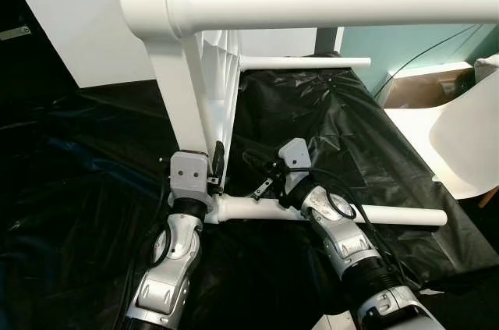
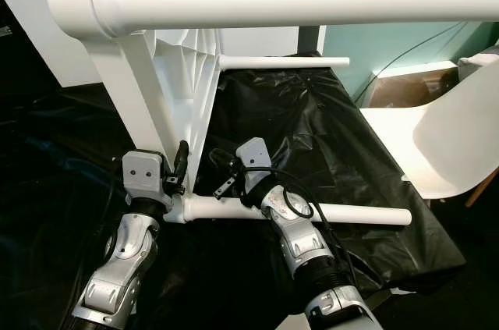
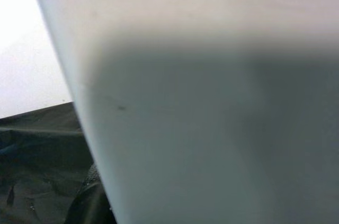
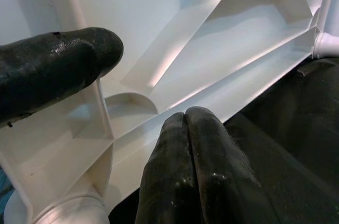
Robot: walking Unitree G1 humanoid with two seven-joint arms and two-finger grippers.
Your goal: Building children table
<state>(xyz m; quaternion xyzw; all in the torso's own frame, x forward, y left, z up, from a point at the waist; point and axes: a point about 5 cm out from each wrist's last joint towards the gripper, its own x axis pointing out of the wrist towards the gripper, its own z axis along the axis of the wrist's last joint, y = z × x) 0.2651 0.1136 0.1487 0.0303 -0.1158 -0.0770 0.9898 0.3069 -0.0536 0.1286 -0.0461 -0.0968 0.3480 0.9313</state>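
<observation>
The white table [image 1: 199, 72] stands on its side on the black sheet [image 1: 327, 119], the left gripper [image 1: 216, 165] pinching its edge and the right gripper [image 1: 261, 187], fingers spread, by the bottom leg [image 1: 335, 213], so a slip could tip it over.

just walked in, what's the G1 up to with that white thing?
It is assembling a white plastic children's table, which stands on its side on black sheeting with its legs pointing sideways. The left pincer is at the tabletop's lower corner, by the socket of the lowest leg. The right pincer sits just above that leg near the socket, fingers open toward the ribbed underside. Three legs look fitted. A white chair stands off to the right.
</observation>
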